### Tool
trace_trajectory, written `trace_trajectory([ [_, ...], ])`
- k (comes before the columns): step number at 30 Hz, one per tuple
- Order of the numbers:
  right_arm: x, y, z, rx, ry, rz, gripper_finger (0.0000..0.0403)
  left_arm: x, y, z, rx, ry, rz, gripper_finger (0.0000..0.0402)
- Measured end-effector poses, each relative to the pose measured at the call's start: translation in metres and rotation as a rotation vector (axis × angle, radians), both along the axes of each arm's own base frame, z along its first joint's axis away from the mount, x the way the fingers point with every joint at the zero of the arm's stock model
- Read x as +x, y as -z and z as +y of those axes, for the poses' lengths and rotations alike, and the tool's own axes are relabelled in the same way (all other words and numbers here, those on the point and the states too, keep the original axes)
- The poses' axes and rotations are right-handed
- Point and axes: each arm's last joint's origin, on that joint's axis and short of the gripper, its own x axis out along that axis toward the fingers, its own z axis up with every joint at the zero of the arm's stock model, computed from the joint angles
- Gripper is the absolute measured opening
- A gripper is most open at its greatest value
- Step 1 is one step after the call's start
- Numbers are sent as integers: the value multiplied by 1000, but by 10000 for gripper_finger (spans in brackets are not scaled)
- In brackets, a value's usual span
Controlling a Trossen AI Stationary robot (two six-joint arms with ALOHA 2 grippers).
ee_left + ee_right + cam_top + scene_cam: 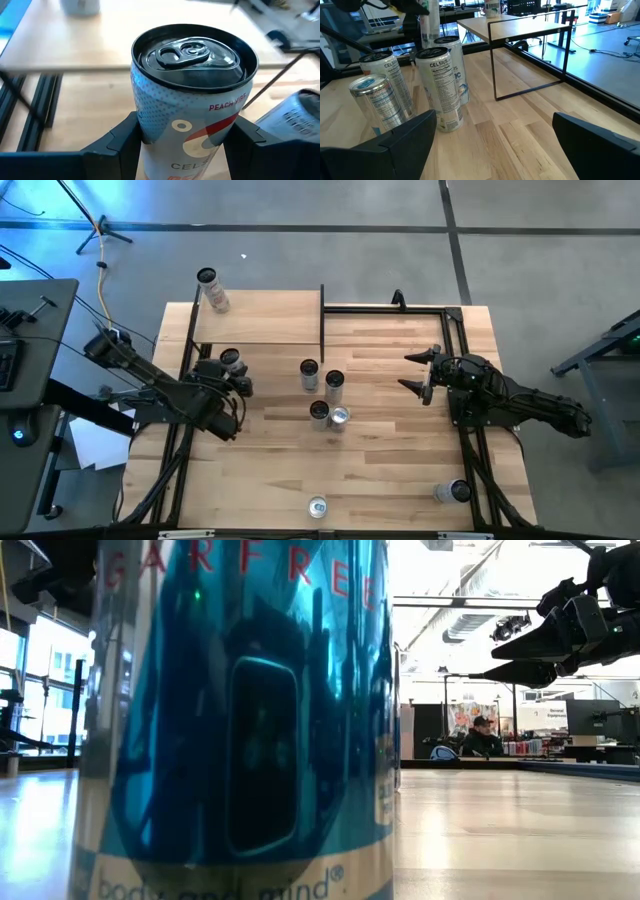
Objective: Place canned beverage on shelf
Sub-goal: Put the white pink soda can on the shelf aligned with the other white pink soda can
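A white can with a black top [192, 55], lettered PEACH VIBE, stands between the fingers of my left gripper [185, 150], which is shut on it. In the high view this can [231, 360] and gripper [233, 372] are just in front of the near edge of the shelf [262, 318], a pale board on thin black posts. Another can [211, 288] stands on the board's far left corner. My right gripper [418, 374] waits open at the table's right, with nothing between its fingers [405, 137]. My left gripper pinches the can's side wall [150, 125], a little below the black rim, between its two fingers [122, 145], one on each side. The fingers come from the table's left, slanting downward. The can sits nearly upright, top up. Its lower end is out of the picture.
Several cans [322, 395] stand grouped mid-table, also seen from the right wrist [440, 90]. One can [318, 506] stands at the near edge and fills the low view [240, 720]; another [452, 492] stands near right. A bare black frame [385, 308] adjoins the shelf's right side.
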Motion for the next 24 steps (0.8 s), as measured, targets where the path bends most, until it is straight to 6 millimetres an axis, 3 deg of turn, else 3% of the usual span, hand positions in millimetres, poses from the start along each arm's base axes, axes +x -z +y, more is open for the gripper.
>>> trace_trajectory([
  [5,0,0,0,0,0,0,387,0,-10,1,89,73,4,184],
  [13,0,0,0,0,0,0,387,6,-51,4,145,175,54,184],
  [24,0,0,0,0,0,0,387,-6,-71,41,163,71,108,184],
])
